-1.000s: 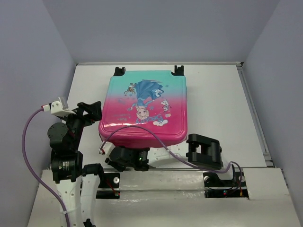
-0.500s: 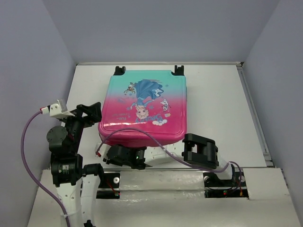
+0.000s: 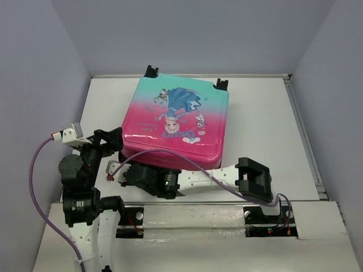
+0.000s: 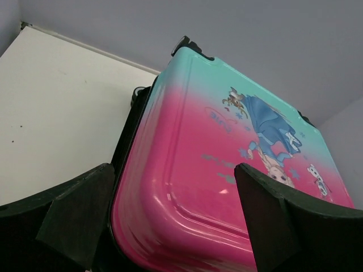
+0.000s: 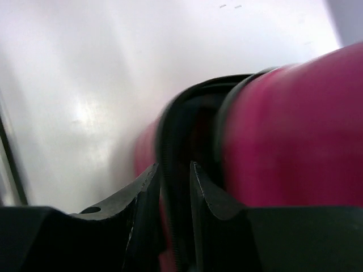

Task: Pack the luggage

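The luggage lies flat on the white table, its pink-to-teal shell with the princess picture facing up and its black wheels at the far edge. It is turned slightly clockwise. My left gripper is open at its near left corner; in the left wrist view the fingers stand wide either side of the pink corner. My right gripper is at the near edge, partly under the shell. In the right wrist view its jaws are nearly together around the black zipper trim between the pink halves.
The white table is walled in by grey panels on the left, back and right. A raised strip runs along the table's right edge. Purple cables hang from both wrists. The arm bases stand on the white plate at the near edge.
The luggage has slid away from me and turned a little clockwise. My right arm has moved up and forward under its near edge. My left gripper has moved slightly nearer and lower.
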